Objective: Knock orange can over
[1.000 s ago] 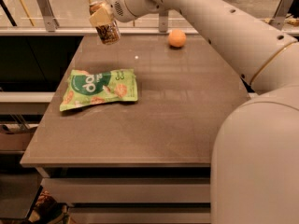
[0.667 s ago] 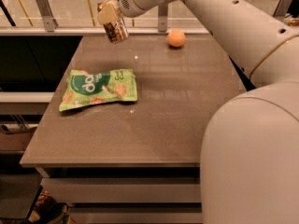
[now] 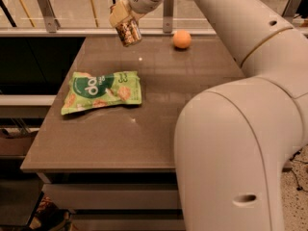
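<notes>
Currently pinching the orange can [image 3: 129,32] at its upper end with the gripper [image 3: 121,19], closed against it. Holding it tilted over the far left part of the table [image 3: 120,143], near the back edge; its lower end is off the tabletop. Reaching in from the lower right with the white arm [image 3: 240,28]. On the tabletop: 1 orange ball [image 3: 182,39] to the can's right, apart from it, and 1 flat green snack bag [image 3: 102,91] nearer, left of centre.
</notes>
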Robot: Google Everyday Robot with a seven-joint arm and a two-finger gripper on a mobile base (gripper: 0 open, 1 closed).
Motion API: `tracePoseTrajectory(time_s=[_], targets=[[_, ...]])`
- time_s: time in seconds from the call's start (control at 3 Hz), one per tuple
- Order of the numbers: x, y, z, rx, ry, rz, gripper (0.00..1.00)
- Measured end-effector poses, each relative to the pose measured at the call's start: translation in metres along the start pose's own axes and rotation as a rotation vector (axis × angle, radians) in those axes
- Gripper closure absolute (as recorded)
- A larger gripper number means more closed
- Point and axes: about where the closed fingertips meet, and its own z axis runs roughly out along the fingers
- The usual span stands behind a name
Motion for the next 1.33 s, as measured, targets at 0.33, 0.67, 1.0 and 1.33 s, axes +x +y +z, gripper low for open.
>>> tracePoseTrajectory(time_s=[0.33,0.67,1.0,1.33], targets=[[0.011,-0.003,0.000,0.006,0.094,0.035,1.00],[0.022,-0.004,0.005,0.008,0.166,0.059,1.00],[0.030,-0.006,0.011,0.006,0.210,0.072,1.00],[0.039,-0.006,0.017,0.006,0.260,0.087,1.00]])
